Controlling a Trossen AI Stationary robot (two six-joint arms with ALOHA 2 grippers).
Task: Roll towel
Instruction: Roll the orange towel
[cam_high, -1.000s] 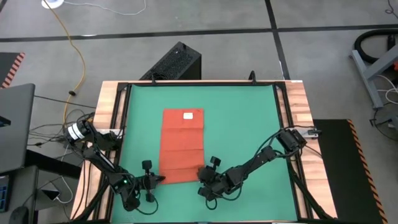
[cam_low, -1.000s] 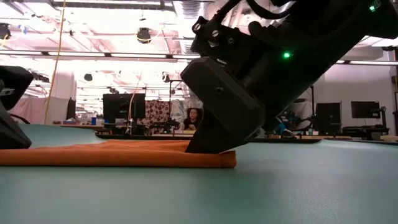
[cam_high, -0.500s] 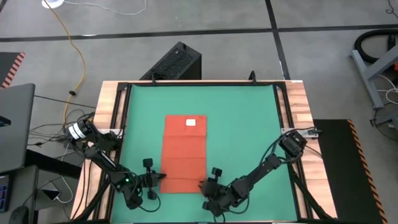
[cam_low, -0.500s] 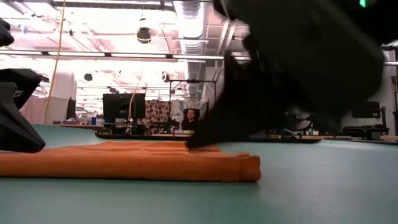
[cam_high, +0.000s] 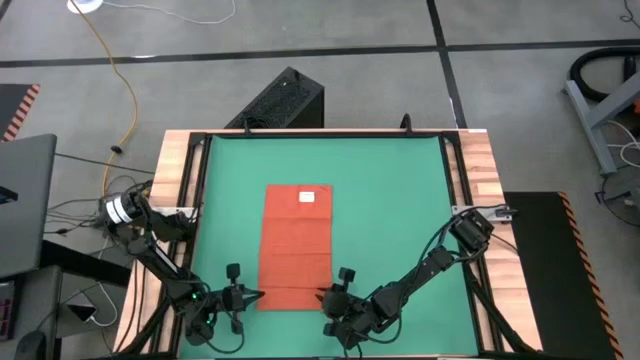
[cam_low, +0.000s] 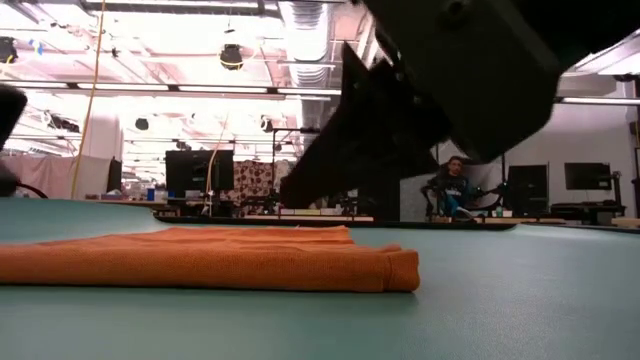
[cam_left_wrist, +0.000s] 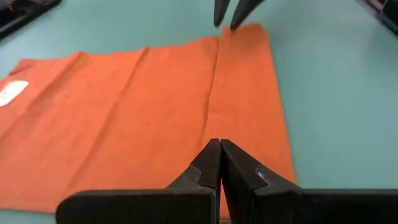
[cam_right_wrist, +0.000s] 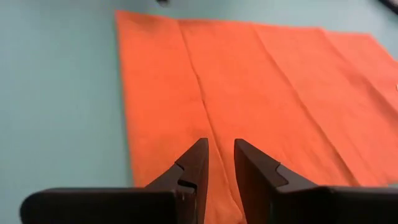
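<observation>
The orange-red towel (cam_high: 296, 245) lies flat on the green mat (cam_high: 400, 200), long side running near to far. Its white tag (cam_high: 307, 197) is at the far end. A crease (cam_left_wrist: 217, 87) crosses it a strip's width from the near end, which looks thick in the low view (cam_low: 395, 270). My left gripper (cam_high: 258, 296) is shut, at the towel's near left corner and just above it (cam_left_wrist: 219, 144). My right gripper (cam_high: 322, 295) is open by a narrow gap, above the near right corner (cam_right_wrist: 221, 146). In the low view it hangs clear of the cloth (cam_low: 290, 200).
The mat fills the table inside a black frame and wooden rim (cam_high: 480, 170), with bare mat on both sides of the towel and beyond it. A black box (cam_high: 285, 100) stands on the floor past the far edge. A person (cam_low: 455, 185) sits far off in the room.
Both grippers have moved toward the table's near edge, and the towel has slid that way with them while staying flat. My right gripper, earlier pressed on the towel's near right corner, has since risen clear of it. My left gripper has also risen.
</observation>
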